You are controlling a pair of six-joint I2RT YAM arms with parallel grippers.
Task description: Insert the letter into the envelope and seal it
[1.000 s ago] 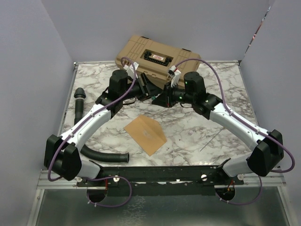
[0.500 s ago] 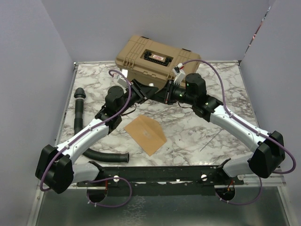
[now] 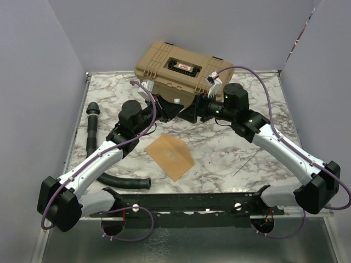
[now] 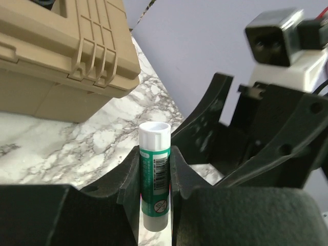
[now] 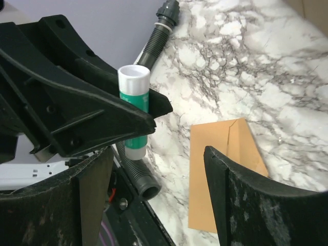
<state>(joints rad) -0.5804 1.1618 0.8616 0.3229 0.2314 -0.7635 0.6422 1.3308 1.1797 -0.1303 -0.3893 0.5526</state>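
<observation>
Sealing looks in hand: the left pincer [image 3: 166, 107] pinches a glue stick [image 4: 155, 164], the right pincer [image 3: 191, 112] is spread beside it, and the envelope [image 3: 169, 155] lies on the tabletop [image 3: 230, 145] below both, so the right pincer should next close at the glue stick.

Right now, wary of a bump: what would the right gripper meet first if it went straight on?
Most likely the glue stick, clamped in the left gripper, which sits straight ahead of the open right gripper. Depth is unclear, but they look close.
</observation>
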